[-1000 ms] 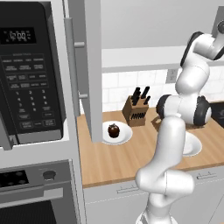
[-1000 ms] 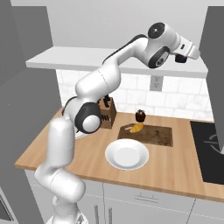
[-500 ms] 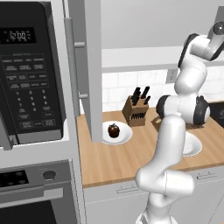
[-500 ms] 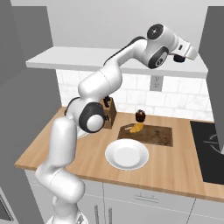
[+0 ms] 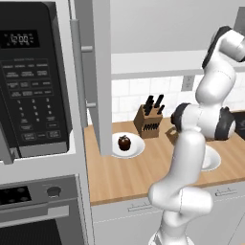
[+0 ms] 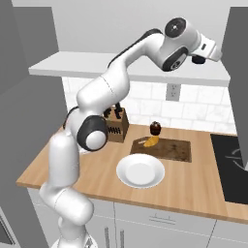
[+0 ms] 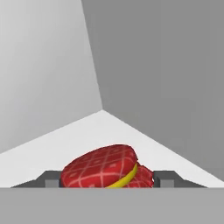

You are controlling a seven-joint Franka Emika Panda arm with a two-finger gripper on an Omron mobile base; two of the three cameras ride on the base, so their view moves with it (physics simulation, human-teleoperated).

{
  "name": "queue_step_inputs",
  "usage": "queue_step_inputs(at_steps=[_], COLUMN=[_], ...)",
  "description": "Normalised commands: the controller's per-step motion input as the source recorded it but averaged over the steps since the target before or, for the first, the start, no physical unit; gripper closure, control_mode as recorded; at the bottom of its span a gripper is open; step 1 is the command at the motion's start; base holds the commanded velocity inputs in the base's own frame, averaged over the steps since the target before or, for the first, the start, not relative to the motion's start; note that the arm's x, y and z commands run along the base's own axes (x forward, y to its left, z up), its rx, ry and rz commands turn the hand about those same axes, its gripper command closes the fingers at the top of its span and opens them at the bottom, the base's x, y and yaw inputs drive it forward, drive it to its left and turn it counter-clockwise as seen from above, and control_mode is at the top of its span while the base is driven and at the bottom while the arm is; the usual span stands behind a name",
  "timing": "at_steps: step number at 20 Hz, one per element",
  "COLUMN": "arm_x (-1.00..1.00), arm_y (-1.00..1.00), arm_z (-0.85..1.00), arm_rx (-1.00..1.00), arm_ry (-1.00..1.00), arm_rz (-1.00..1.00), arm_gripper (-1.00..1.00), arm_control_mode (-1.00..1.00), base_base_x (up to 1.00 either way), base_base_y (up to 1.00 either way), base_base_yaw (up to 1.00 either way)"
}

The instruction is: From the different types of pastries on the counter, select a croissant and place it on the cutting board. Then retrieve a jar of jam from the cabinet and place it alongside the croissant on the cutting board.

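In the hand view a squat red jar of jam (image 7: 103, 169) with a checked top and a yellow band is held just above the pale cabinet shelf (image 7: 105, 127), near the inner corner. My gripper (image 7: 107, 180) is closed on the jar, with one dark fingertip on each side of the jar. From the right base view the hand (image 6: 211, 49) is stretched up to the cabinet shelf (image 6: 97, 65) at its right end. The golden croissant (image 6: 151, 141) lies on the left part of the dark cutting board (image 6: 169, 150). A dark muffin (image 6: 155, 128) stands just behind the board, and another muffin (image 5: 124, 142) rests on a white plate.
The open cabinet door (image 5: 95, 76) hangs left of the arm, beside the black microwave (image 5: 33, 81). A knife block (image 6: 116, 127) stands at the back of the counter (image 6: 63, 169). An empty white plate (image 6: 140, 171) lies before the board, and a black stovetop (image 6: 235, 167) lies to the right.
The hand has risen a little from the cabinet shelf with the jar. The things on the counter have not moved.
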Motion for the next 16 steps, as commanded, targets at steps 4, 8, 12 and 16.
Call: queue_step_inputs(at_steps=[4,8,12,16], arm_x=[-1.00,-1.00,-1.00,-1.00], arm_y=[0.27,0.60,0.79,0.83], arm_z=[-0.05,-0.36,-0.59,-0.87], arm_rx=[-0.14,-0.18,-0.24,-0.28], arm_ry=[-0.12,-0.07,-0.11,-0.14], arm_rz=[0.31,0.35,0.35,0.36], arm_gripper=[1.00,1.00,1.00,1.00], arm_control_mode=[-1.00,-1.00,-1.00,-1.00], base_base_x=[0.00,0.00,0.00,0.00], base_base_y=[0.00,0.00,0.00,0.00], base_base_yaw=[0.00,0.00,0.00,0.00])
